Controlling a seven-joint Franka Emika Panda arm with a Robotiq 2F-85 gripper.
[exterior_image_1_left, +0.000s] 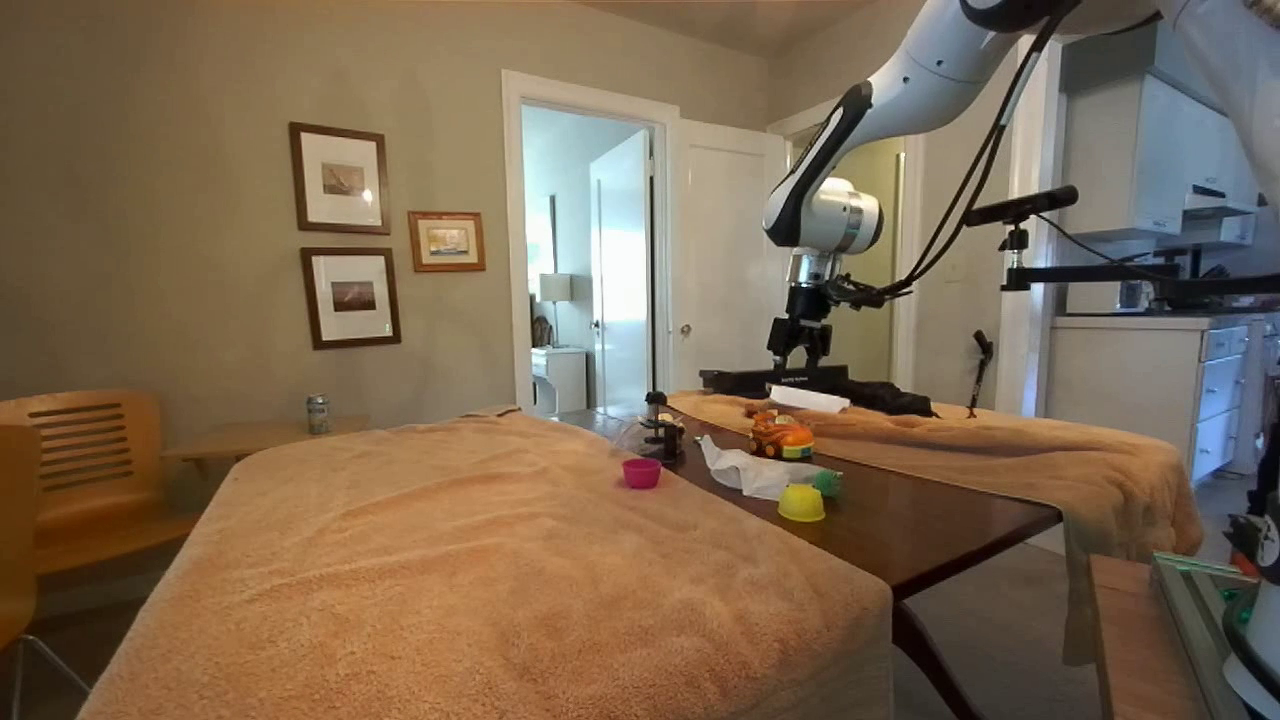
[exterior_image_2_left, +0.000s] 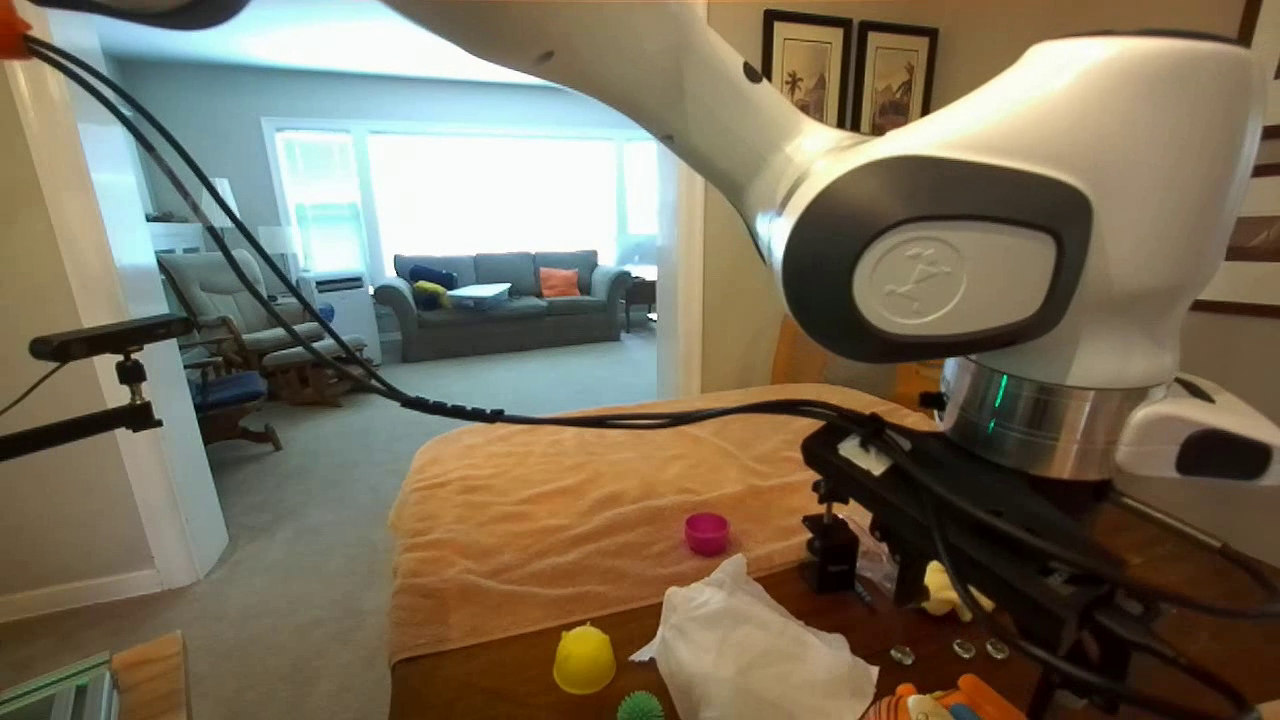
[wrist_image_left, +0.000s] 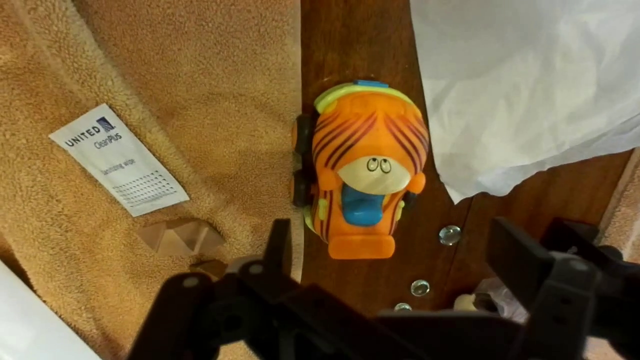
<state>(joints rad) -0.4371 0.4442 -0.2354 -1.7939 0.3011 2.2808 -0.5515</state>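
Observation:
My gripper (wrist_image_left: 390, 227) stands open above the table with nothing between its fingers; in an exterior view the gripper (exterior_image_1_left: 798, 362) points downward. Closest below it in the wrist view is an orange toy car (wrist_image_left: 370, 145) with purple stripes, a cream face and a blue part. The same toy car (exterior_image_1_left: 780, 437) shows in an exterior view. Clear glass pebbles (wrist_image_left: 450, 235) lie beside it on the dark wood. A crumpled white sheet (wrist_image_left: 520, 90) is at the car's right. To the left, a white wipe packet (wrist_image_left: 120, 160) rests on the tan towel (wrist_image_left: 225, 100).
A pink cup (exterior_image_1_left: 641, 473) sits on the near towel (exterior_image_1_left: 500, 560). On the wooden table (exterior_image_1_left: 930, 510) are a yellow cup (exterior_image_2_left: 584, 660), a green spiky ball (exterior_image_2_left: 640, 706) and a black clamp-like stand (exterior_image_2_left: 832, 555). A long black object (exterior_image_1_left: 775, 380) lies behind the toy.

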